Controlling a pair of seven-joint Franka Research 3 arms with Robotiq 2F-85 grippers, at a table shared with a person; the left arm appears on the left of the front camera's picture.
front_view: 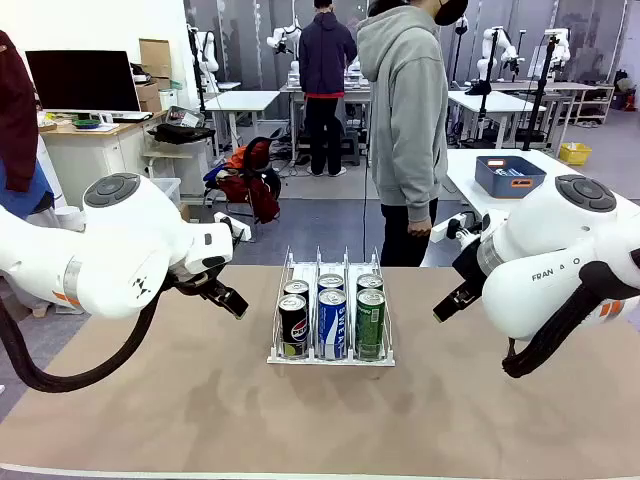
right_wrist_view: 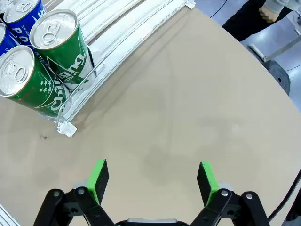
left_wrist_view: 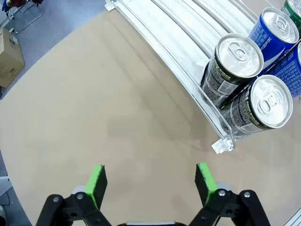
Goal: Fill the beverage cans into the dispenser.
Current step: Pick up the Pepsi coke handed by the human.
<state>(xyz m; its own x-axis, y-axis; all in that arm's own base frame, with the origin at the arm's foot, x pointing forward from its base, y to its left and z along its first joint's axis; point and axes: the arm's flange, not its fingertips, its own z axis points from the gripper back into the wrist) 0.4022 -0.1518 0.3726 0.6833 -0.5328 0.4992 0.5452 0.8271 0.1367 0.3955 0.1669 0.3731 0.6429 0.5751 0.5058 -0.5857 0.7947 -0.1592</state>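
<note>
Front view: six cans (front_view: 331, 320) are racked in the dispenser (front_view: 330, 358); beside it, left pincer (left_wrist_view: 150, 178) and right pincer (right_wrist_view: 153, 176) are held spread, empty.

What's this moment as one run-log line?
left gripper: open, empty, left of dispenser | right gripper: open, empty, right of dispenser | loaded: two Pepsi cans, two Pocari Sweat cans, two green cans | person: far side

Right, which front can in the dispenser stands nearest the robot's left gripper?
The black Pepsi can at the left lane's front; the blue can is in the middle lane, the green can in the right.
</note>
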